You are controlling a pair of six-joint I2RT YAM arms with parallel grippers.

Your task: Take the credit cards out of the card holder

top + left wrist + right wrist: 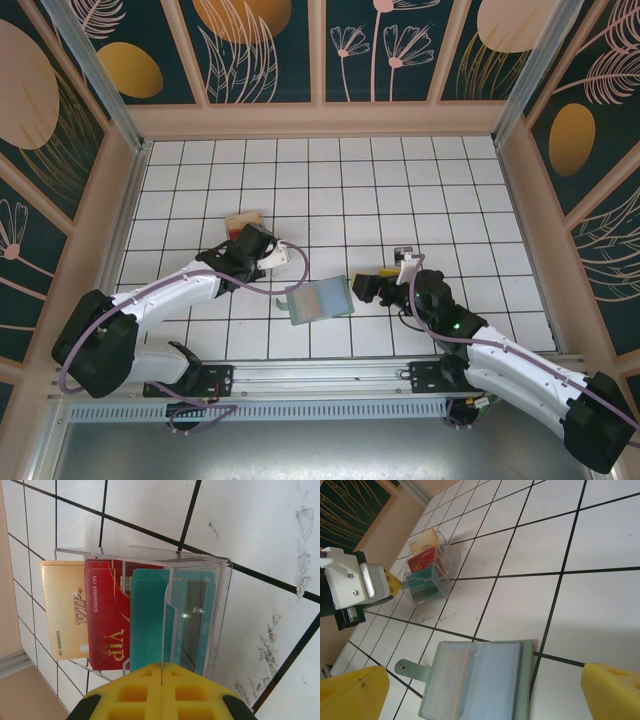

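White tiles ruled with black lines cover the table, boxed in by walls painted with flowers. Low in the middle of the top view lies the card holder, its 2 grey-green leaves opened flat and its snap strap sticking out to the left in the right wrist view; what its pale pockets hold cannot be told. Just right of it in the top view the right gripper hangs released, its 2 yellow fingers spread wide to the lower corners of the wrist view with the wallet between them. Up and to the left in the top view, well apart from the wallet, a clear stand holds a tan card, a red card and a teal card. The left gripper is clenched, pads flush, on the teal card's near edge.
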